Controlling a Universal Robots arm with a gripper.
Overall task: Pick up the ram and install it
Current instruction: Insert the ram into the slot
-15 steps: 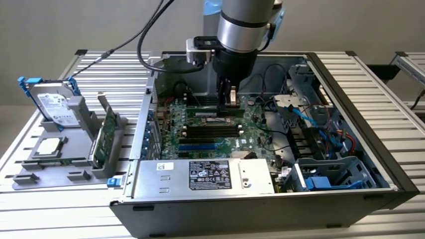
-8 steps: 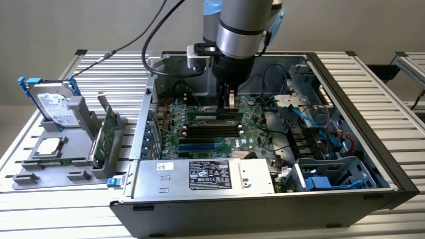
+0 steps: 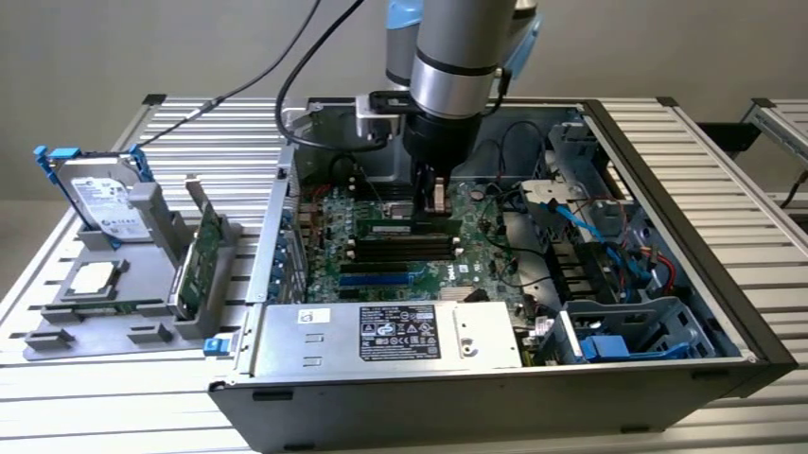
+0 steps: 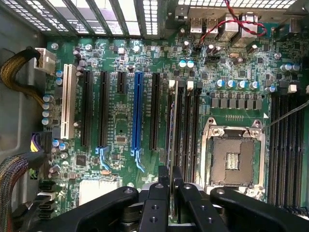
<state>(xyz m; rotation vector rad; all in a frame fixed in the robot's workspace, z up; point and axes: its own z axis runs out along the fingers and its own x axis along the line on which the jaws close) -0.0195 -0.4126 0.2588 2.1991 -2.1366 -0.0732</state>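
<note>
The ram is a narrow green stick held on edge at the front bank of black memory slots on the motherboard inside the open computer case. My gripper reaches straight down into the case and is shut on the ram's upper edge near its middle. From the wrist, the ram shows edge-on as a thin line running away from my gripper, over the side of the bank away from the bare processor socket. Whether it is pressed fully home I cannot tell.
A grey holder at the exterior view's left carries a hard drive, a silver processor chip and a wide green expansion card. The power supply fills the case front. Blue cables and a drive cage crowd the case's right side.
</note>
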